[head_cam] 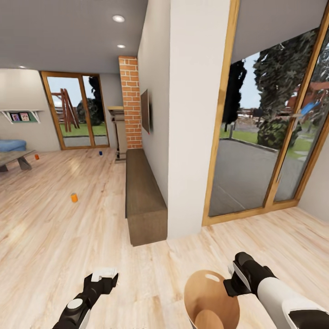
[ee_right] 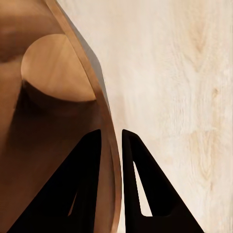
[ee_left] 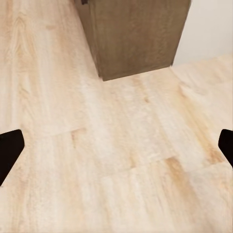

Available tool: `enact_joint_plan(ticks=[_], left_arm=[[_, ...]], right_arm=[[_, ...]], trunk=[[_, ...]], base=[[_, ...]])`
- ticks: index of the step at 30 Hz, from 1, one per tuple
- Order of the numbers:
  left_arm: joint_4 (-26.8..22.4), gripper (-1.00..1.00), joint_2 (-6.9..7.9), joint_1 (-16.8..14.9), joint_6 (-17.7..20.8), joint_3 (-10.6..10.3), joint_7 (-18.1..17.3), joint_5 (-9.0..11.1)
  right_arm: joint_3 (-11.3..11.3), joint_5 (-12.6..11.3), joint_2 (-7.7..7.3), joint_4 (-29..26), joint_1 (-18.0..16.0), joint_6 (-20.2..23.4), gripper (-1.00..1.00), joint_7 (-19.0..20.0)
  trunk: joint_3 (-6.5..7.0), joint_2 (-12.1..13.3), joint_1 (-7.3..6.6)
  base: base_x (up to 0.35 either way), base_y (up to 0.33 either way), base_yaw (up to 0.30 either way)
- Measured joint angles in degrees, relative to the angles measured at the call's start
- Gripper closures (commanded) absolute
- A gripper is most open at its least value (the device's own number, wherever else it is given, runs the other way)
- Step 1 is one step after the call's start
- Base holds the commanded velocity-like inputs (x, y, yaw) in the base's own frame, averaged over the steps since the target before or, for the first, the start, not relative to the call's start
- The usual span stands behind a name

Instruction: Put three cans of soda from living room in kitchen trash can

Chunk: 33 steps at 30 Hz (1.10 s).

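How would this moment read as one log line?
right gripper: shut on wood-lined grey bucket's rim | left gripper: open, empty | small orange can: on floor

White arms, black wrists, black grippers

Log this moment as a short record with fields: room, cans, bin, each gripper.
room: living room, brick fireplace, wood floor
cans: orange can on the floor; second orange can and a dark blue can farther off
bin: trash can empty, carried
right gripper: shut on the trash can's rim
left gripper: open, empty
bench: along the wall
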Motion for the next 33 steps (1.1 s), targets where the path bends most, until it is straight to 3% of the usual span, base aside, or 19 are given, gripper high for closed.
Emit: enact_joint_plan(ticks=[12, 33], left_arm=[[-1.00, -1.00, 0.03, 0.00, 0.10, 0.08, -0.06, -0.08], [-0.96, -1.00, 0.03, 0.00, 0.17, 0.09, -0.06, -0.11]], right_arm=[[0.01, 0.00, -0.01, 0.07, 0.00, 0.00, 1.00, -0.08], [-0.13, -0.64, -0.04, 0.08, 0.08, -0.04, 1.00, -0.01]], trunk=[[-0.04, 0.00, 0.00], [-0.53, 0.00, 0.00]], base=[[-0.097, 0.253, 0.094], [-0.060, 0.281, 0.204]])
